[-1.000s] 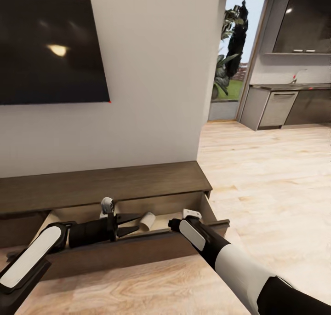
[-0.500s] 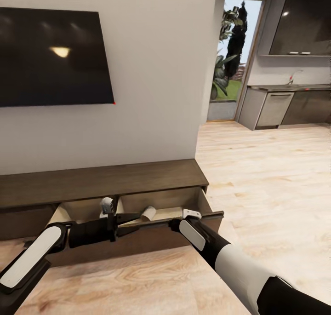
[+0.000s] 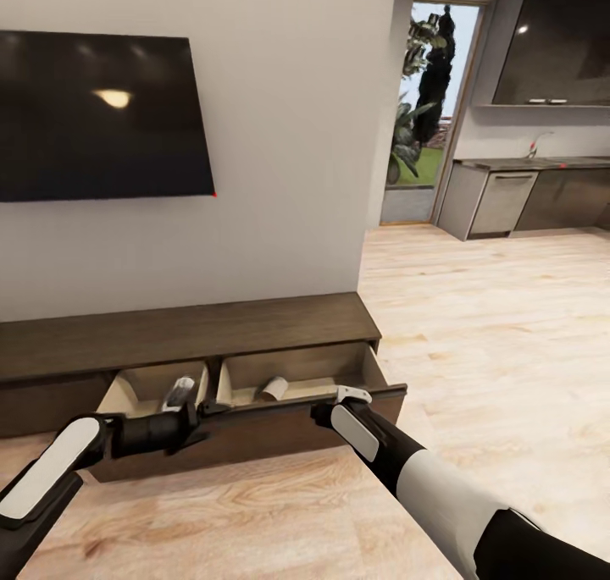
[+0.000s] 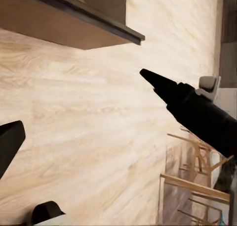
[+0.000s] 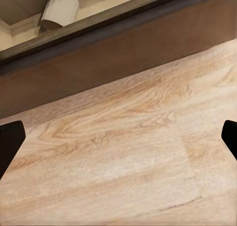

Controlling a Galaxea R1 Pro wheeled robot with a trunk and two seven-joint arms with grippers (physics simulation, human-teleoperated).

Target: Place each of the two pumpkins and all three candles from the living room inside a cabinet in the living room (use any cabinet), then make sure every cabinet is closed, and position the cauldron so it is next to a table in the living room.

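Left gripper (image 3: 199, 412) jaws apart at the drawer front of the cabinet (image 3: 186, 334). Candle (image 3: 273, 387) lies tipped inside the open drawer. Right gripper (image 3: 322, 411) at drawer front, fingers apart, empty.

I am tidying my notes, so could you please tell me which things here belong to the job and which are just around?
Job:
cabinet, drawer open
candle lying in the drawer
left gripper, right gripper, both at the drawer front

Just around:
television
kitchen units
plant outside the doorway
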